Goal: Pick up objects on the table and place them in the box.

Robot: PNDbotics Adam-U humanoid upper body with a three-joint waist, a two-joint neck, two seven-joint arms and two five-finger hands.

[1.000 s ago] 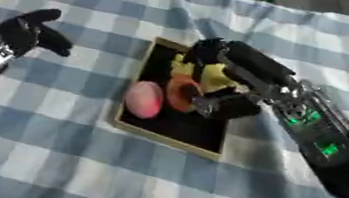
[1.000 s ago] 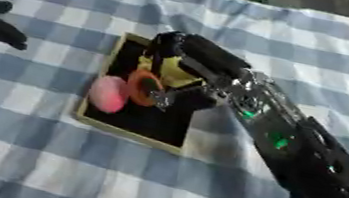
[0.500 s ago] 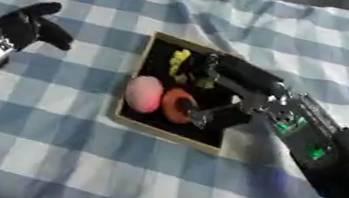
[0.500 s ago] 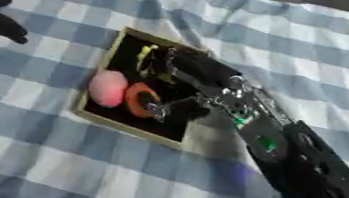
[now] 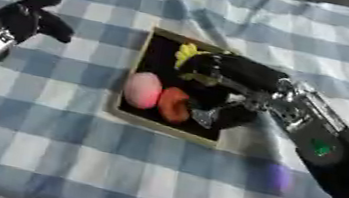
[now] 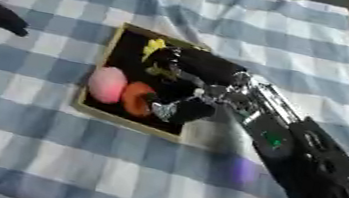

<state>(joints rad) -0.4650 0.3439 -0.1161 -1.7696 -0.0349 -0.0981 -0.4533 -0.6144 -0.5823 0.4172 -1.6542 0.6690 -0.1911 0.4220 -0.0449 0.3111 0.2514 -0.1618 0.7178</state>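
Box (image 5: 127, 114) with a black inside lies on the blue checked cloth (image 5: 69, 164). Inside it are a pink round object (image 5: 142, 90), an orange-red object (image 5: 173, 104) just beside it, and a yellow object (image 5: 188, 51) at the far end. The right hand (image 5: 228, 77) is over the box with its fingers curled; whether it holds something I cannot tell. The left hand (image 5: 28, 18) hovers at the left, fingers relaxed and apart.

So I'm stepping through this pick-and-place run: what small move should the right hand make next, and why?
Probably lift the right hand straight up out of the box. It hangs low inside, above the yellow thing, with the pink and orange things already lying in the box beside it, so a sideways pull might knock them.
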